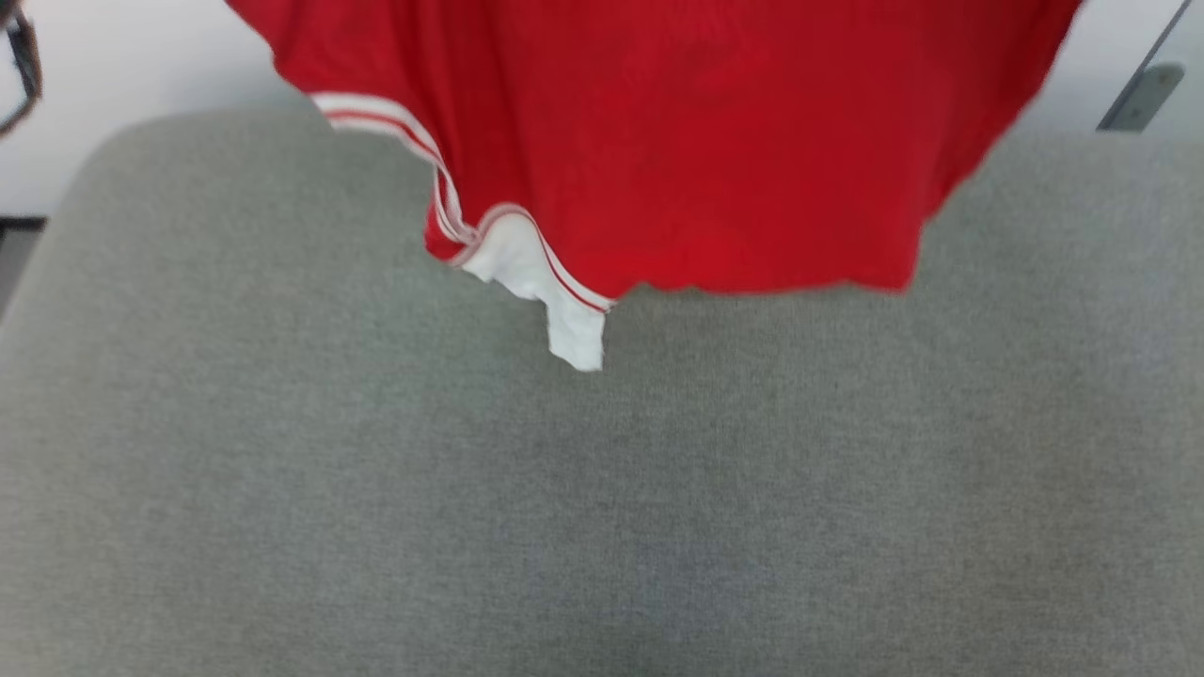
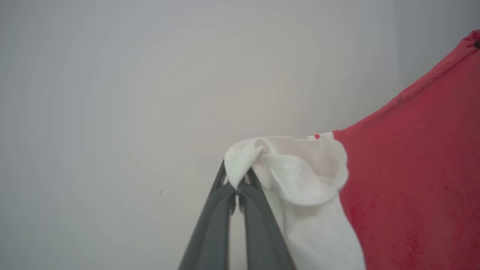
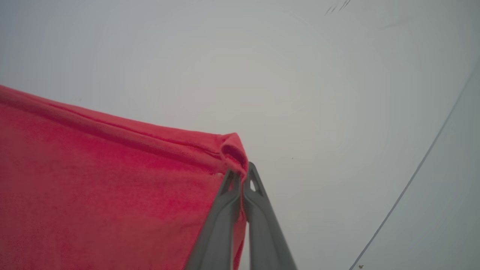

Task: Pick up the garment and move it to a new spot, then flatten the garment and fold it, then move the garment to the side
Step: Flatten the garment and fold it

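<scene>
Currently on the carry step: red jersey T-shirt with white stripe-trimmed sleeves (image 1: pixel 696 160) hangs over the grey fabric-covered tabletop (image 1: pixel 602 517), left tool (image 2: pixel 237 187) pinching a white sleeve, right tool (image 3: pixel 242 180) pinching a red seamed corner; next move probably calls for lowering and spreading it flat.

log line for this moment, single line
garment: held up, hanging over grey surface | left gripper: shut on white sleeve | right gripper: shut on red edge
</scene>
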Controlling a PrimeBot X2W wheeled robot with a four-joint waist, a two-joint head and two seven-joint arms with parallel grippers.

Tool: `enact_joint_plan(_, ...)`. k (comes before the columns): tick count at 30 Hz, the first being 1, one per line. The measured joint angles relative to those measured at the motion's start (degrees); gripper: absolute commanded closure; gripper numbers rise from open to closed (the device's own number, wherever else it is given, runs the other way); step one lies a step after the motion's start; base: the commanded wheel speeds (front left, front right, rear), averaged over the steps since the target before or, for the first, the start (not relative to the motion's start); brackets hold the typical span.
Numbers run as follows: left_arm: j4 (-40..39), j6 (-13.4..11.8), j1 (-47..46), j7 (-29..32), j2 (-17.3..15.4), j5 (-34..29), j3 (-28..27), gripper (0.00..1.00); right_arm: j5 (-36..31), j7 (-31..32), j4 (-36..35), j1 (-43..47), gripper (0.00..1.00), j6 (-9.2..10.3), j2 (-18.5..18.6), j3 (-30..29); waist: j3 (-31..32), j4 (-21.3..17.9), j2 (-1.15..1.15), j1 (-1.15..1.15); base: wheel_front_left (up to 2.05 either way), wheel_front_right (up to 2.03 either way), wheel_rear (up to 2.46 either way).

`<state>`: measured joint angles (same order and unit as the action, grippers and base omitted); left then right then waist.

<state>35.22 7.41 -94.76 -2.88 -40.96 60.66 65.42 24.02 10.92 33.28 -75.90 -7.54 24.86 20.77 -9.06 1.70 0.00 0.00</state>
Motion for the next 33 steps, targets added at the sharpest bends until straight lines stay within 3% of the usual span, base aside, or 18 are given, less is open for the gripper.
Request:
enact_joint_plan(6, 7.26, 0.08, -6.16, -3.36, 3.50, -1.90, 1.34, 1.00, -4.72, -3.11, 2.61, -3.23, 1.00, 0.00, -3.33, -2.57, -5.72, -0.51, 0.00, 0.00, 0.00, 0.00, 0.00)
enact_joint_plan(12, 16.17, -1.25, -14.87, -9.57, 8.73, -5.97, 0.41, 1.00, -14.22, -13.02, 6.43, -8.22, 1.00, 0.00, -6.50, -6.06, -11.95, -1.10, 0.00, 0.00, 0.00, 0.00, 0.00)
enact_joint_plan(16, 17.84, -2.40, -19.17, -11.88, 10.90, -8.76, -1.89, 1.00, -22.38, -20.58, 8.96, -10.78, 1.00, 0.00, -7.09, -9.34, -15.81, -1.28, 0.00, 0.00, 0.00, 0.00, 0.00)
enact_joint_plan(19, 14.47, -2.34, -19.17, -12.12, 11.05, -11.02, -6.25, 1.00, -25.43, -22.19, 12.02, -10.87, 1.00, 0.00, -7.84, -9.77, -18.20, -1.15, 0.00, 0.00, 0.00, 0.00, 0.00)
enact_joint_plan(27, 12.30, -0.27, -1.53, -12.21, 9.24, -11.57, -7.28, 1.00, -21.23, -20.87, 18.78, -2.55, 1.00, 0.00, -8.31, -3.53, -18.49, 0.34, 0.00, 0.00, 0.00, 0.00, 0.00)
enact_joint_plan(33, 4.82, -0.09, 10.70, -10.24, 5.44, -6.87, 0.93, 1.00, -10.27, -16.34, 16.46, 6.46, 1.00, 0.00, -5.99, 5.22, -14.34, 1.14, 0.00, 0.00, 0.00, 0.00, 0.00)
